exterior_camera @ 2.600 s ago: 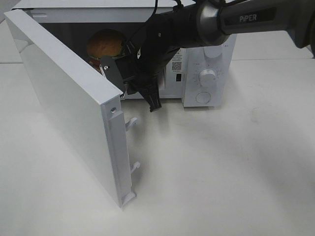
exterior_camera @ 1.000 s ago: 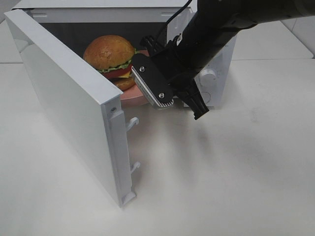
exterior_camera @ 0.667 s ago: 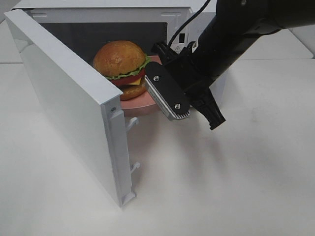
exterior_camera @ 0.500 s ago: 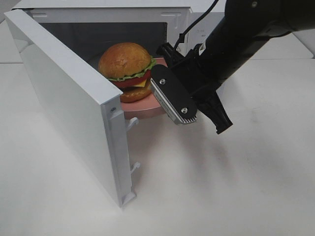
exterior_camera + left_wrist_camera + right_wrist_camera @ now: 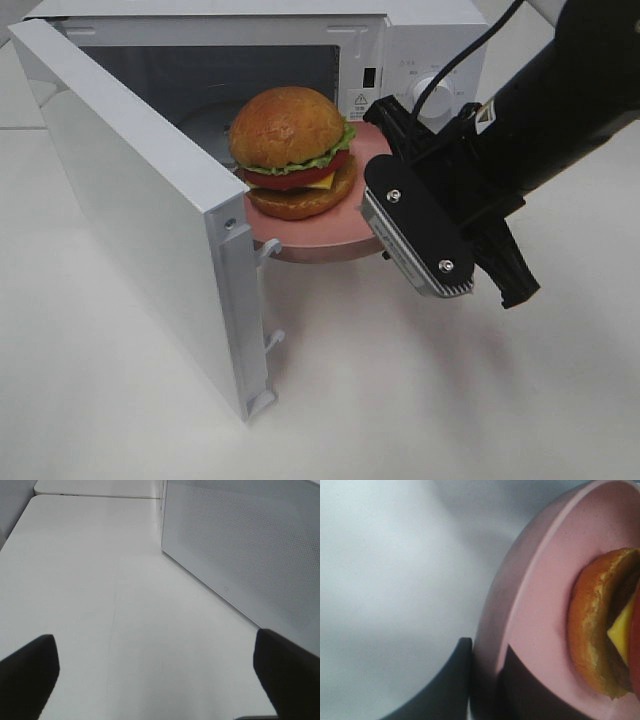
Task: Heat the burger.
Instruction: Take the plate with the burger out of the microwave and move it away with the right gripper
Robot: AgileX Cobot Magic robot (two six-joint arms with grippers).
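Observation:
The burger (image 5: 292, 150), with a golden bun, lettuce, tomato and cheese, sits on a pink plate (image 5: 320, 238). The plate hangs just outside the open microwave (image 5: 430, 40), above the table. My right gripper (image 5: 376, 200) is shut on the plate's right rim. In the right wrist view its dark fingers (image 5: 445, 692) pinch the plate (image 5: 545, 570) at the rim, with the burger (image 5: 595, 630) beyond. My left gripper (image 5: 157, 680) is open with nothing between its fingertips, low over the bare table. It does not show in the exterior view.
The microwave door (image 5: 130, 190) stands swung open at the left, its latch hooks toward the front. The control knobs (image 5: 432, 88) are on the oven's right side. A white perforated panel (image 5: 250, 545) of the microwave stands beside the left gripper.
My right gripper has drawn the plate with the burger out of the microwave cavity, toward the front and right. The door has not moved.

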